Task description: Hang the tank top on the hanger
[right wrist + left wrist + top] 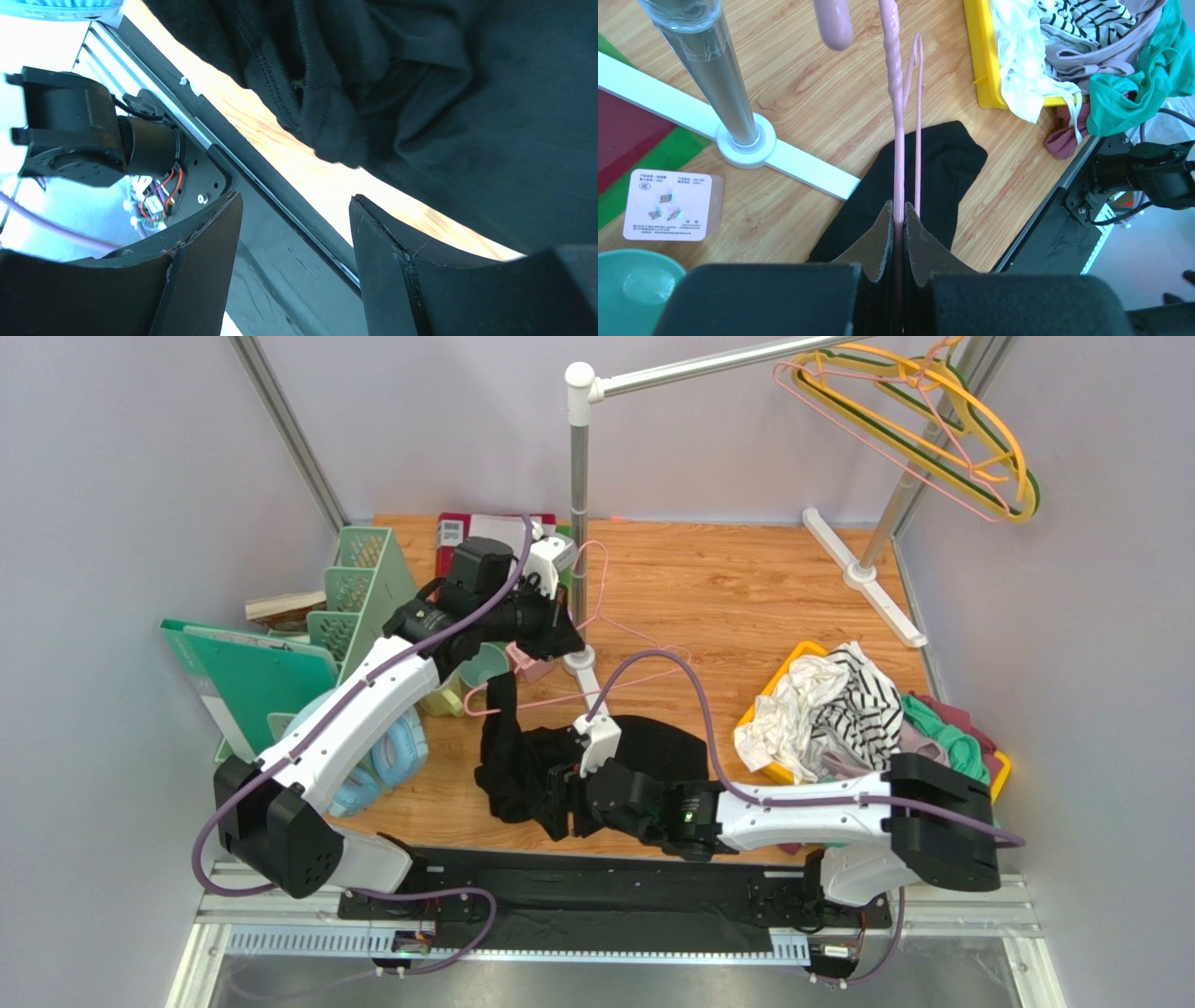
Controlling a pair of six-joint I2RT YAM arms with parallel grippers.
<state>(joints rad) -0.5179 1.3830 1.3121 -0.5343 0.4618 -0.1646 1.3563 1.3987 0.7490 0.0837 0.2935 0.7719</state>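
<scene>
Holding the pink wire hanger [899, 133] clamped in your left gripper [899, 211], you have the right gripper [295, 203] spread and empty at the near edge of the black tank top [456, 105], mid-table. Closing here may pinch what looks like bunched folds, not one strap.
</scene>
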